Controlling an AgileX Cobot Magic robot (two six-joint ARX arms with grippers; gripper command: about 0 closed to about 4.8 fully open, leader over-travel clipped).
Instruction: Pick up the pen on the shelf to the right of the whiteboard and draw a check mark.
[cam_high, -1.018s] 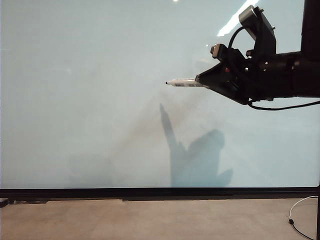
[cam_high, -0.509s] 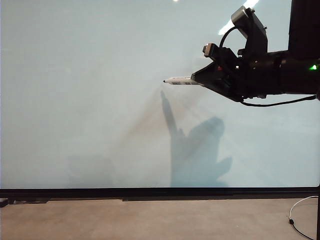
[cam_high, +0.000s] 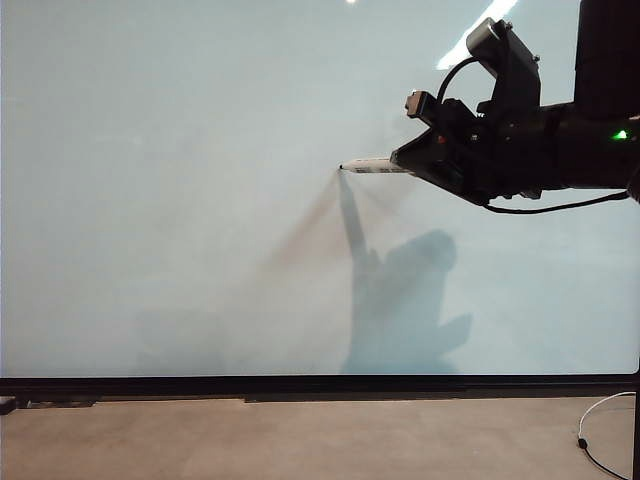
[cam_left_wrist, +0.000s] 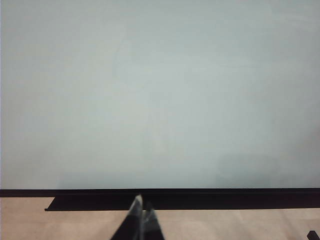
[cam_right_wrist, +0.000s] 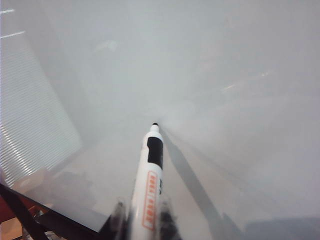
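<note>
The whiteboard (cam_high: 180, 180) fills most of the exterior view. My right gripper (cam_high: 402, 162) reaches in from the right and is shut on the pen (cam_high: 372, 165), a whitish barrel with a dark tip. The tip points left and sits at the board's surface, where its shadow meets it. In the right wrist view the pen (cam_right_wrist: 150, 180) sticks out from between the fingers of my right gripper (cam_right_wrist: 145, 220) toward the whiteboard (cam_right_wrist: 225, 75). My left gripper (cam_left_wrist: 142, 206) stays low in front of the whiteboard (cam_left_wrist: 160, 90), shut and empty. No check mark is in view. The shelf is out of view.
The board's black frame edge (cam_high: 320, 385) runs along the bottom, with a tan surface (cam_high: 300, 440) below it. A white cable (cam_high: 600, 430) lies at the lower right. The arm's dark shadow (cam_high: 400, 300) falls on the board under the pen.
The right gripper has carried the pen closer to the board and slightly to the right. The pen's shadow has climbed up to meet the tip. The left gripper has not moved.
</note>
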